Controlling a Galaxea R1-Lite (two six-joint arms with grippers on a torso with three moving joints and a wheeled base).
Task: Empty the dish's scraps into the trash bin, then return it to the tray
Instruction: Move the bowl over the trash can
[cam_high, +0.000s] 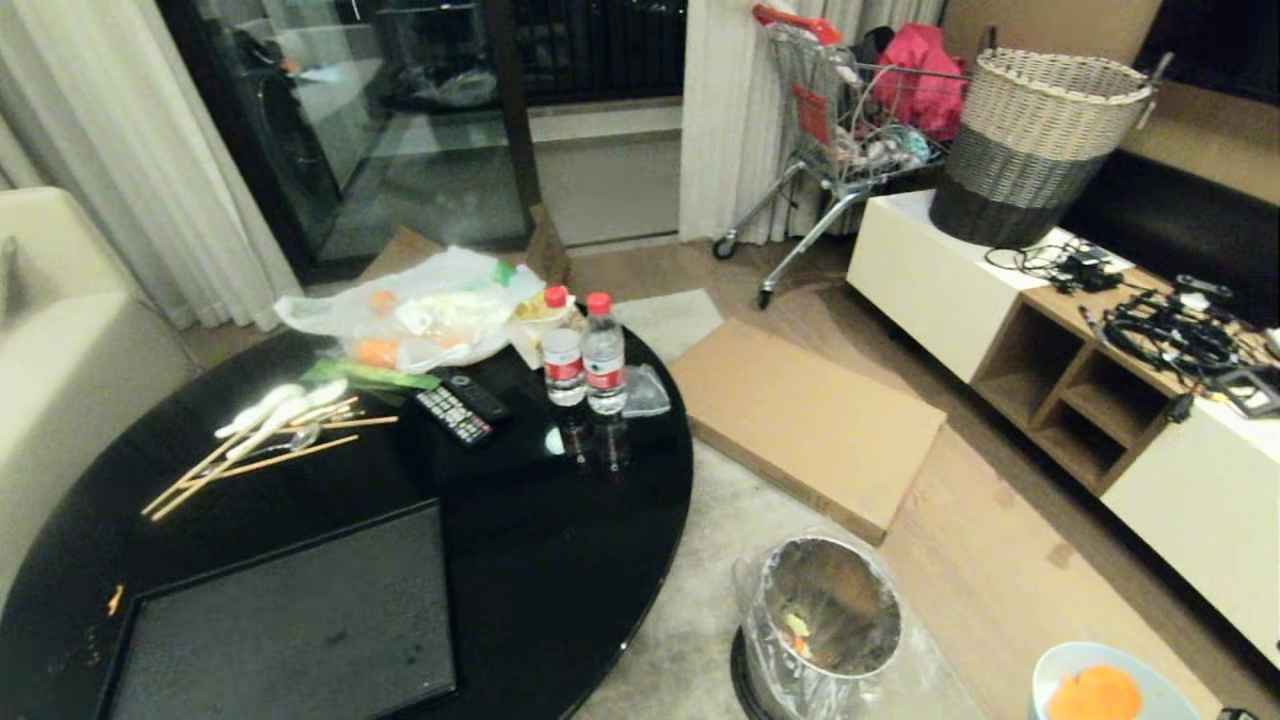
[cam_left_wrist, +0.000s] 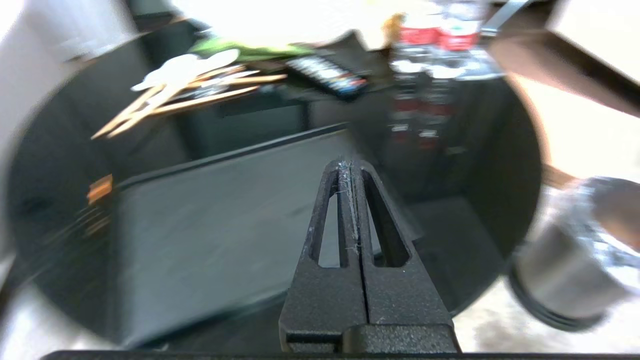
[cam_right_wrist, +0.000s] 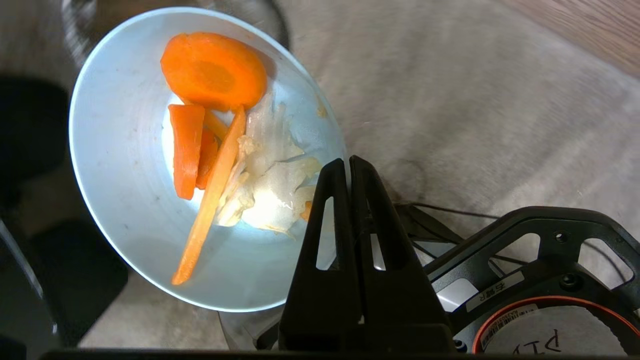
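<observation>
The tray lies on the near part of the round table. Chopsticks lie beyond it to the left; two bottles stand at the table's far right. The trash bin stands on the floor right of the table. The dish, holding the scraps, is right of the bin.

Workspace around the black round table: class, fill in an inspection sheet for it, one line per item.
Surface: black round table, glossy.
Job's things: tray bare; dish with scraps held beside trash bin.
Clutter: chopsticks, remotes, two bottles, plastic bag.
Grippers: right gripper shut on dish rim; left gripper shut, empty, above the tray.
Cables: tangle on cabinet.
Surroundings: shopping cart, wicker basket, cardboard.
</observation>
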